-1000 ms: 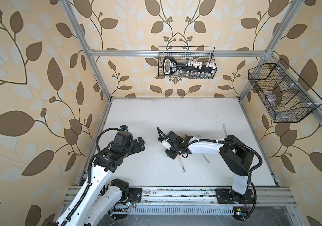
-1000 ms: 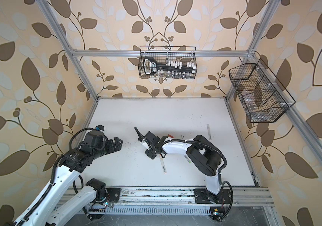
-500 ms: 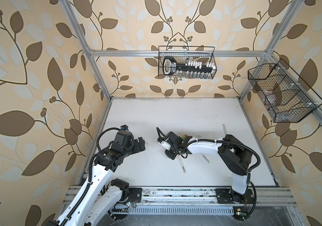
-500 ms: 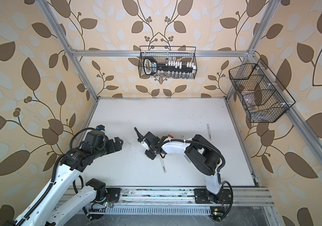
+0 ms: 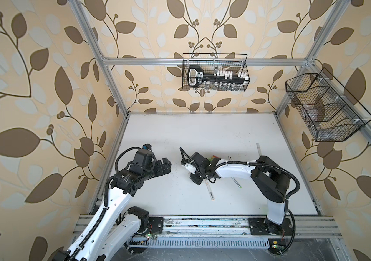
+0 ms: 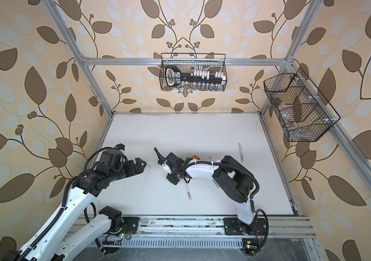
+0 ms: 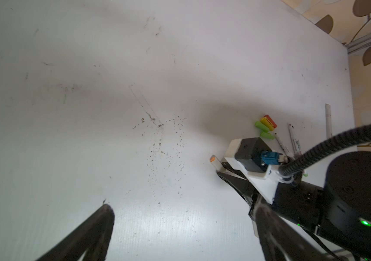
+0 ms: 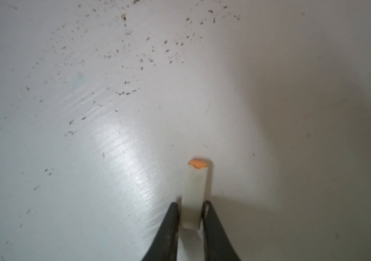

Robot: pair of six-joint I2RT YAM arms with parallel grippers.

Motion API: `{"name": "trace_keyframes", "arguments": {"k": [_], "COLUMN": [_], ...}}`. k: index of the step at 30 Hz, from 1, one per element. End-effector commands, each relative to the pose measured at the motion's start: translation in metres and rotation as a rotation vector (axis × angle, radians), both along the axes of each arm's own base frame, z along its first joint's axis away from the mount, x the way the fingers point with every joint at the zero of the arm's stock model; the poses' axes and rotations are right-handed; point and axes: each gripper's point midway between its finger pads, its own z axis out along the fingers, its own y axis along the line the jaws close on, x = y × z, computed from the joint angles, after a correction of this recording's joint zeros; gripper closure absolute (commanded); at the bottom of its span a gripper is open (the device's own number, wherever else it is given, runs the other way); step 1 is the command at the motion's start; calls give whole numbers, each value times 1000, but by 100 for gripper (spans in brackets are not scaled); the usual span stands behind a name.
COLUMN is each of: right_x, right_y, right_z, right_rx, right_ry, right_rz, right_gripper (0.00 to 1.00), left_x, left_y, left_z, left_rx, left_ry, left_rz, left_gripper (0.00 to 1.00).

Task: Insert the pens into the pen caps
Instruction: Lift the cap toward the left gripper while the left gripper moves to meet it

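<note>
Two grippers showing. We are seeing the left gripper (image 5: 166,166) hovering near the left edge of the worktop (image 5: 202,131), fingers spread wide apart. The right gripper (image 8: 190,204) is sitting low around the worktop's middle, slightly toward the front edge, jaws pinching a short pale grey tube (image 8: 194,192) with an orange end from both sides. Tube is pointing its orange end away from the wrist. A grey marker (image 5: 209,191) with dark lettering is lying just beside that gripper on the front-edge side. The coloured caps (image 7: 261,126), lime, yellow and red, are lying bunched on the arm's back-edge side, thin pens (image 7: 291,139) next to them.
</note>
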Motion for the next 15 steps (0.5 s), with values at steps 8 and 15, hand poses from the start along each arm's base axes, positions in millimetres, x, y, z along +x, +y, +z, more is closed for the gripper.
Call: {"name": "trace_keyframes", "arguments": {"k": [8, 15], "right_x": [-7, -11], "right_y": [9, 6], "right_z": [41, 57], "right_rx": [151, 186], "right_ry": [-36, -56], "right_rz": [-16, -15], "right_gripper": [82, 83], "left_x": [6, 11], "left_y": [-34, -43], "left_z": [-22, -23], "left_rx": [-231, -256], "left_ry": [1, 7], "left_rz": [-47, -82], "left_gripper": [2, 6]}}
